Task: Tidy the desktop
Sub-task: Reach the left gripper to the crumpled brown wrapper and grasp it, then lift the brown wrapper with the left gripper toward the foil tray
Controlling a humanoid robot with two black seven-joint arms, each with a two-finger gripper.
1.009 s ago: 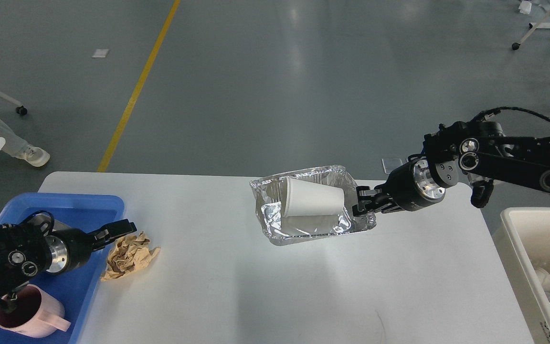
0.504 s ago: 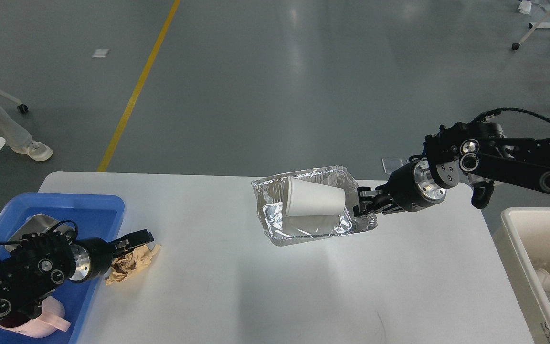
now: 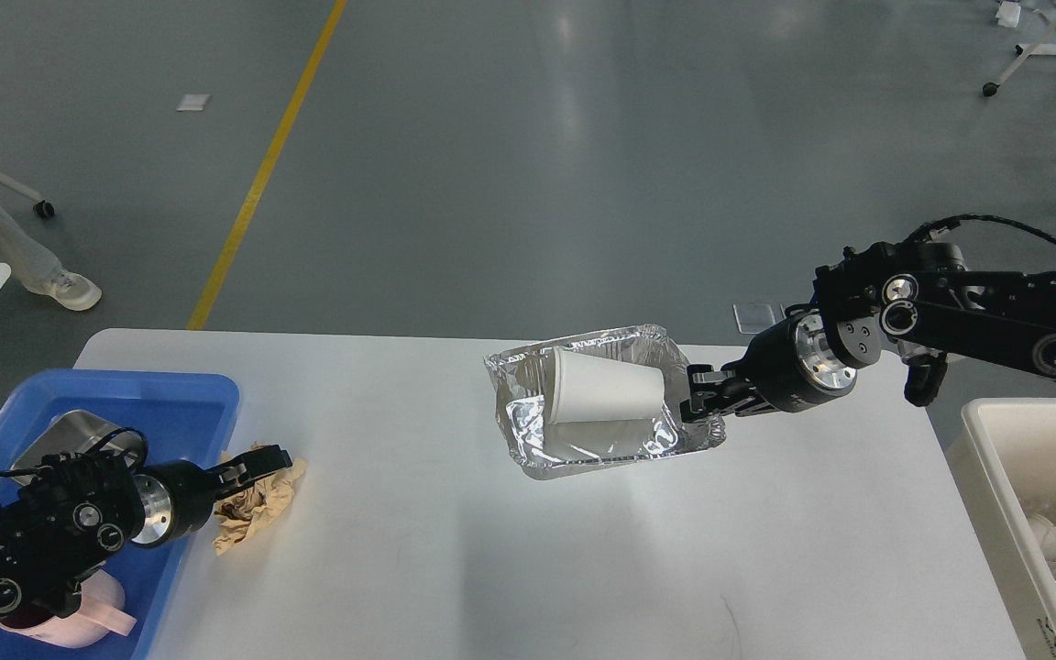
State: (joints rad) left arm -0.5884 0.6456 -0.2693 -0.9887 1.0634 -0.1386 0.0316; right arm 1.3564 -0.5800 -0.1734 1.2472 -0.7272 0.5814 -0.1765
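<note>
Large smooth white tabletop point(image 3: 455, 568) fills lower view. Right tool point(image 3: 698, 401) clamped on right rim of crinkled silver foil tray point(image 3: 597, 440) at 1 o'clock; white paper cup point(image 3: 603, 394) lying inside. Left tool point(image 3: 262, 460) at 9 o'clock over crumpled brown paper wad point(image 3: 262, 500); finger spacing: cannot tell.

Black jointed arms, silver wrist collars, looping black cables

Desktop point(image 3: 491, 568) looks smooth, matt white, maybe laminate. The foil tray point(image 3: 601, 440) is shiny crinkled aluminium with a plain matt paper cup point(image 3: 601, 396) lying in it. Over by the left edge there's a rough crumpled brown paper wad point(image 3: 262, 502) next to a glossy blue plastic tray point(image 3: 170, 394).
</note>
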